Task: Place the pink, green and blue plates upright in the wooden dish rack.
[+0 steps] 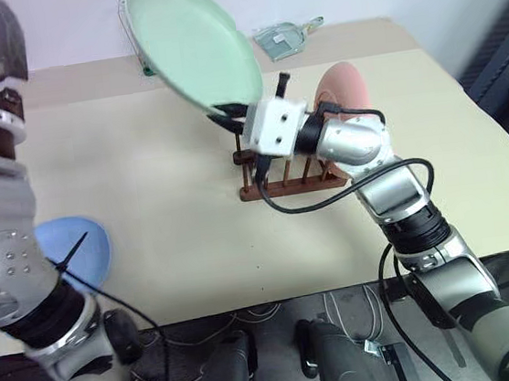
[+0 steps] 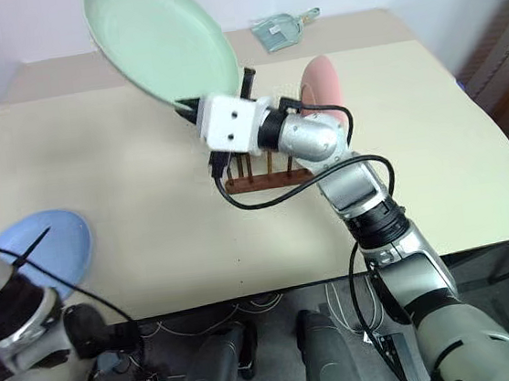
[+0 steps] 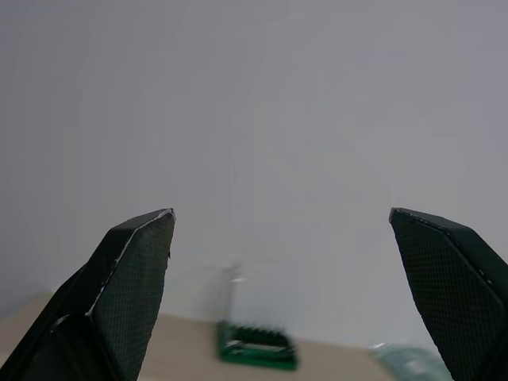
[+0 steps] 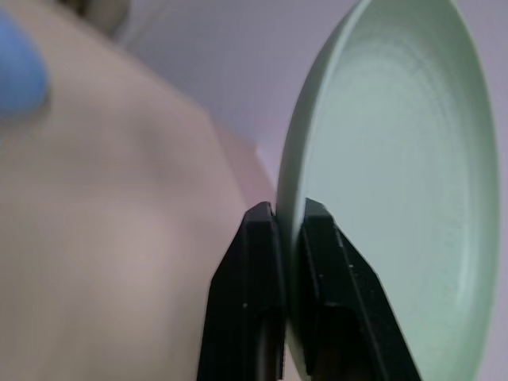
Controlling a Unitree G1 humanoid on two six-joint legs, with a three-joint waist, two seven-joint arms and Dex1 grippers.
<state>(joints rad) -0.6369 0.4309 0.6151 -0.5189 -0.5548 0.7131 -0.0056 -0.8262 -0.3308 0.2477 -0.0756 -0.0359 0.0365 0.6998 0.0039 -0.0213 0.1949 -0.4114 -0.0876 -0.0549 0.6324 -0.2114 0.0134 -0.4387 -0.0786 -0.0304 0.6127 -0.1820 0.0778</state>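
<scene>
We judge the green plate (image 1: 190,43) light, stiff and smooth-faced, so its thin rim is the place to hold; the right gripper (image 4: 290,230) pinches that rim, carrying the plate tilted in the air above the wooden dish rack (image 1: 283,180); the pink plate (image 1: 346,86) stands upright at the rack's far end, leaving free pegs nearer; the blue plate (image 2: 50,251) lies flat near the table's (image 1: 192,207) front edge; the left gripper (image 3: 286,238) hangs wide and empty, well clear.
</scene>
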